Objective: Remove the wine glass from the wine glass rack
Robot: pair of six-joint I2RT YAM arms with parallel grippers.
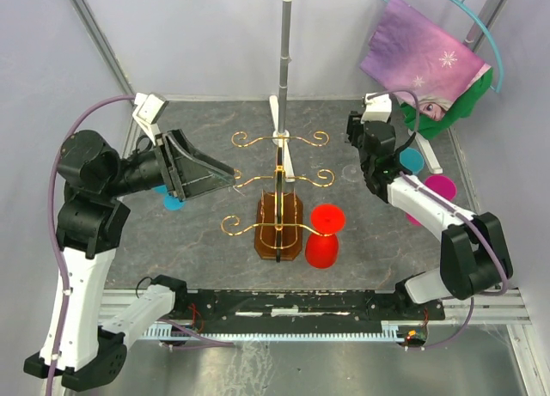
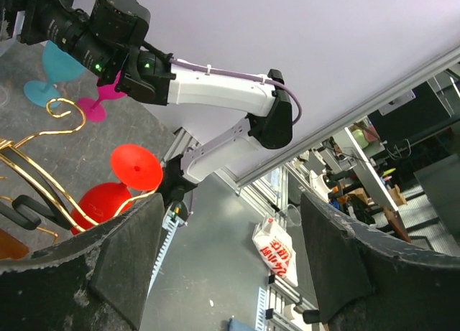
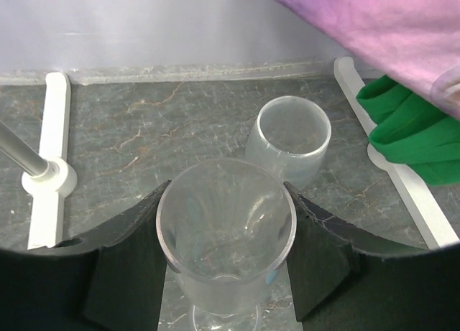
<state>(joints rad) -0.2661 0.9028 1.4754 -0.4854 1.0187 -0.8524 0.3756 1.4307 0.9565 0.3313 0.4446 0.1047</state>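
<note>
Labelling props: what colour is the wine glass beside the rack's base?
Red wine glass; top external view shows it best.

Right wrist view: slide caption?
Right end effector brackets a clear wine glass; second clear glass stands upright beyond on the grey table.

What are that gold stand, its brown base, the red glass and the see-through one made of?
Rack: thin metal wire by its look, with a shiny gold finish that glints.
Base: probably amber acrylic or resin; it is translucent and glossy.
Red glass: likely plastic, with even colour and a soft sheen.
Clear glass in the right gripper: glass or clear plastic, cannot tell; its walls are slightly hazy.
</note>
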